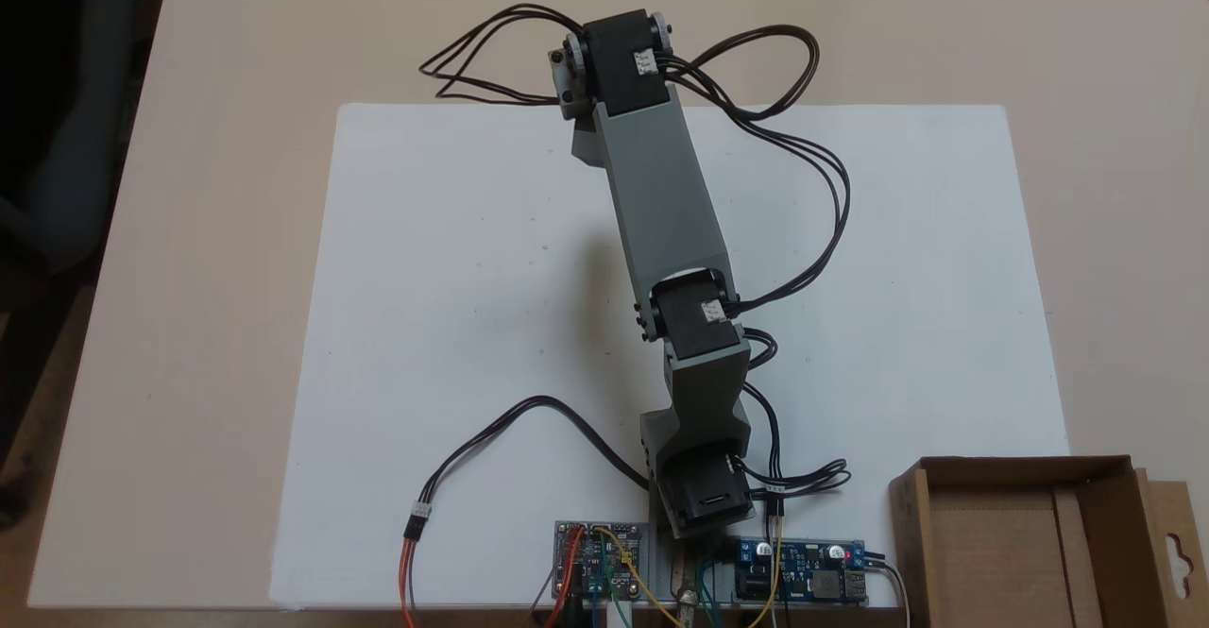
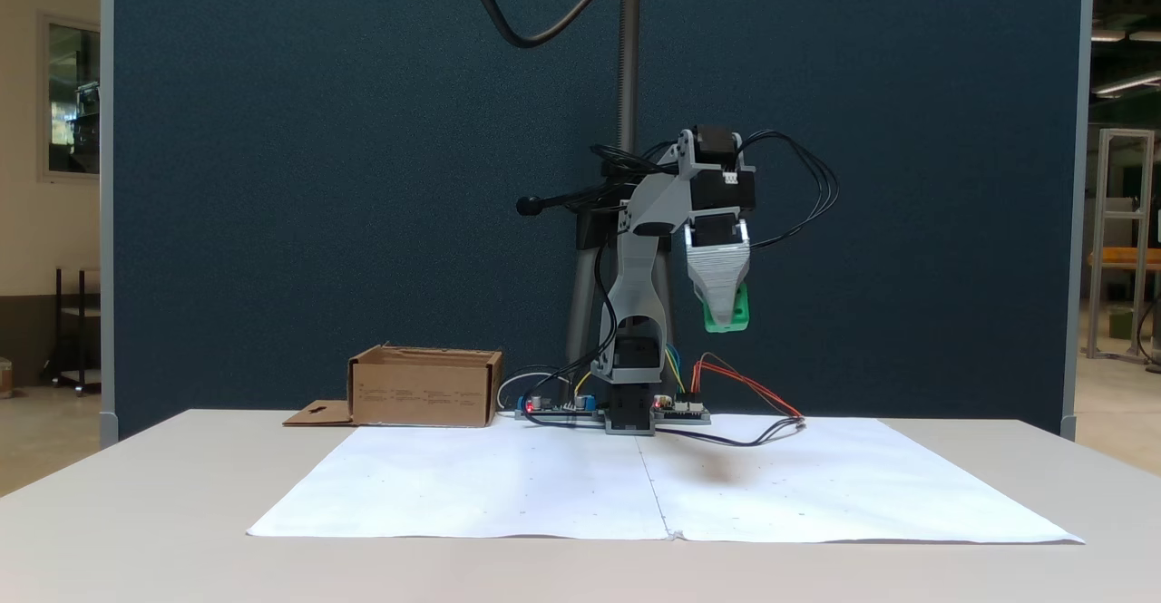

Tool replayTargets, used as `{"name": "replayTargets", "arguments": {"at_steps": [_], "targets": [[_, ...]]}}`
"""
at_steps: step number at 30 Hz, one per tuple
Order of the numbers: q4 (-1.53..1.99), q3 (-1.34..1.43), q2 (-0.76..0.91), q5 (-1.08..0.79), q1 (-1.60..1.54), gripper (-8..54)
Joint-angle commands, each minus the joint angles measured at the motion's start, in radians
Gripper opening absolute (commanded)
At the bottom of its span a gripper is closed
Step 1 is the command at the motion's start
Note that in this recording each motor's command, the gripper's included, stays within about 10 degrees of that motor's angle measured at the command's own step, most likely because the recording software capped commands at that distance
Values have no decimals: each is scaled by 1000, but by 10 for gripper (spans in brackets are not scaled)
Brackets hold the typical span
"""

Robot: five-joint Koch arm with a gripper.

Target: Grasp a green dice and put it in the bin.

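While the arm is standing raised over the paper, the gripper is pointing down and clamping the dice between its jaws, high above the sheet. From the front fixed view the dice is showing as a green block at the jaw tips, partly covered by the grey front jaw, well clear of the table. Its pips are too small to make out.

Looking from above in the other fixed view, the arm is stretching away from its base toward the far edge of the paper, and the upper link is hiding gripper and dice.

The bin is sitting on the table left of the arm base in the front view, well apart from the dice, open side up, with its flap lying flat to the left. From above, the bin is sitting at the lower right corner, overlapping the paper's corner, its flap with the keyhole cutout sticking out right.

Circuit boards are lying beside the arm base, and black cables are looping off the arm. A faint shadow is falling on the paper below the gripper.
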Motion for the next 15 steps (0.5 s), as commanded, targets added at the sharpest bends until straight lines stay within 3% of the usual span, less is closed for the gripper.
{"name": "replayTargets", "arguments": {"at_steps": [1, 8, 15], "targets": [[100, -64, 35, 58, 14, 120], [97, -64, 35, -44, 224, 120], [97, -72, 40, -298, 818, 120]]}}
